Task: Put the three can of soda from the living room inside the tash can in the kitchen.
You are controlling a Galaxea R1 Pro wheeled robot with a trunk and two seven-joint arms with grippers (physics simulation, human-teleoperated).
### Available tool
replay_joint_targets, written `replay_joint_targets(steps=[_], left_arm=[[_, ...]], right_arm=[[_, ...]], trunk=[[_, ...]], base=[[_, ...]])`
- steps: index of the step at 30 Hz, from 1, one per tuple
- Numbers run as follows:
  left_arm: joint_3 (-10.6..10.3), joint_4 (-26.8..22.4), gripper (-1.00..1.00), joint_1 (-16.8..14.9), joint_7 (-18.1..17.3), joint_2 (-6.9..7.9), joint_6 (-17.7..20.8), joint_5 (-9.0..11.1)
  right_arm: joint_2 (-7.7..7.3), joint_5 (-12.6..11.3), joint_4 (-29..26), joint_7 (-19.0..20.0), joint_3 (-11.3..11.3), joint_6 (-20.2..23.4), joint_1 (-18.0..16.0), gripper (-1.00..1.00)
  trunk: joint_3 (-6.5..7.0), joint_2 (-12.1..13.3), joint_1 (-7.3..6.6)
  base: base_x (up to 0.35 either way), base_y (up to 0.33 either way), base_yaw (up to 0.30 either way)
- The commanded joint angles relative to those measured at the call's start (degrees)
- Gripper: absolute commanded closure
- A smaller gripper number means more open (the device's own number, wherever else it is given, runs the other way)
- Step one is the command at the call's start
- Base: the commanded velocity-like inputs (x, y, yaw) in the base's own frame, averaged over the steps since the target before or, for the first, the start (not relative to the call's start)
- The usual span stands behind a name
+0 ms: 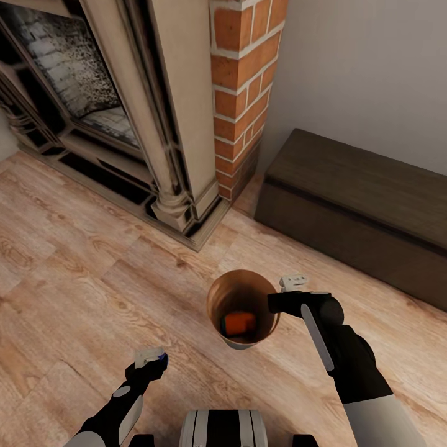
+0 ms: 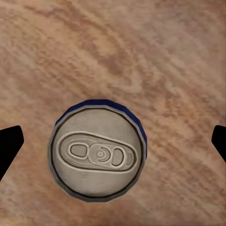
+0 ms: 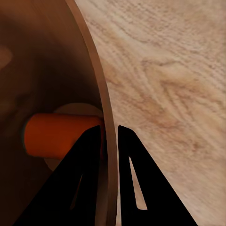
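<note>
We stand in the living room, on its wood floor (image 1: 74, 261), facing the ornate fireplace (image 1: 105, 112) with its brick column (image 1: 245, 93) and the long low dark bench (image 1: 354, 192) against the wall. None of the kitchen is in sight, so by our judgement the bin has yet to reach its proper place.

The trash can (image 1: 218, 292) is here with us, close in front of our base. Our right pincer (image 3: 109, 141) pinches its rim: in the right wrist view one finger lies inside the wall and the other outside, pressed against it. Whether the bin rests on the floor or hangs lifted we cannot tell.

Inside the bin lies one orange soda can (image 1: 239, 323) on its side, near the bottom. We see no more than that one in there; a second may be hidden by the wall, but we cannot say so.

Our left pincer (image 1: 149, 359) hangs low over the floor at the left, with the dark blue soda can (image 2: 98, 153) under it. In the left wrist view the can stands upright on the floor, silvery top and pull tab facing us, between the two fingertips (image 2: 10, 143), which are spread wide and well clear of it.

So we judge at least one can binned, the blue one about to be grasped, the remaining orange can unaccounted for, and the carry to the kitchen left to do.
</note>
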Motion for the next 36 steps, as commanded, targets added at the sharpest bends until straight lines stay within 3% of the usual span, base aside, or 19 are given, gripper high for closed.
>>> replay_joint_targets(steps=[1, 17, 36], left_arm=[[0.0, 0.0, -1.00, 0.0, 0.0, 0.00, 0.0, 0.0], [0.0, 0.0, -1.00, 0.0, 0.0, 0.00, 0.0, 0.0], [-0.2, 0.0, -1.00, 0.0, 0.0, 0.00, 0.0, 0.0]], right_arm=[[0.01, -1.5, 0.0, 0.3, 0.0, 0.0, 0.0, 1.00], [0.01, -1.5, 0.0, 0.3, 0.0, 0.0, 0.0, 1.00], [0.01, -1.5, 0.1, 0.3, 0.0, 0.0, 0.0, 1.00]], trunk=[[-0.18, -0.4, 0.22], [-2.33, -5.2, 2.85], [-2.69, -6.0, 3.29]], base=[[0.000, 0.000, 0.000], [0.000, 0.000, 0.000], [0.000, 0.000, 0.000]])
